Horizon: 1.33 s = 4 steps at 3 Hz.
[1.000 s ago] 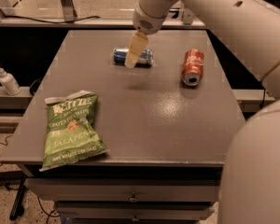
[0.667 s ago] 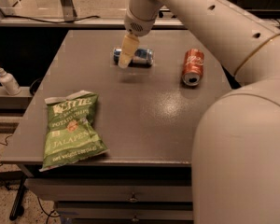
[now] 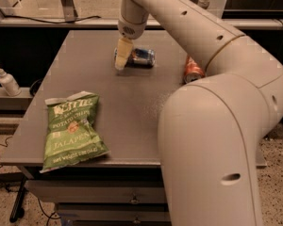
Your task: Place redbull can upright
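hand [image 3: 120,64] lower, beside lying redbull can [image 3: 141,57]

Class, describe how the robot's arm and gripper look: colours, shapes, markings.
The arm is cream-white: thick, rounded tubular segments, small dark holes along the shell, a thin tan seam at one joint, no visible cables. The gripper, over the far part of the table beside the lying redbull can, is pale yellow, narrow and tapered.

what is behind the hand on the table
The hand hangs over the far middle of the table. Behind it the redbull can lies on its side; part of it near its left end is covered by the hand, but the tip of that end can be seen.
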Each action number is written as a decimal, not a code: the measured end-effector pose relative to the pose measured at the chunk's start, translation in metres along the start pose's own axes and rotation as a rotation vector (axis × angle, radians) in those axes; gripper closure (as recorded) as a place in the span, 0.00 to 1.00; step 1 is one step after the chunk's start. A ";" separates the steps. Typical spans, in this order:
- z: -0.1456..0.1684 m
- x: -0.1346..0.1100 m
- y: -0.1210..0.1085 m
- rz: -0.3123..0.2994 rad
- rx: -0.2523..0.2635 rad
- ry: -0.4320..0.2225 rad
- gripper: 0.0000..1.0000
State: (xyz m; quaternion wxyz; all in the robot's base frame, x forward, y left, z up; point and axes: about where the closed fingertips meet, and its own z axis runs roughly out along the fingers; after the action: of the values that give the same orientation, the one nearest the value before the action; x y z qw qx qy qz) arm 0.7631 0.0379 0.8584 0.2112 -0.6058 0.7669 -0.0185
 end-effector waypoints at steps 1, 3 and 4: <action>0.014 0.001 -0.001 0.007 -0.024 0.044 0.16; 0.009 0.010 -0.007 0.036 -0.030 0.084 0.62; -0.006 0.008 -0.009 0.059 -0.024 0.062 0.87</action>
State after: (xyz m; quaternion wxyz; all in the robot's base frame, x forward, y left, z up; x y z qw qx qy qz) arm 0.7676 0.0268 0.8637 0.1808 -0.5847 0.7906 -0.0219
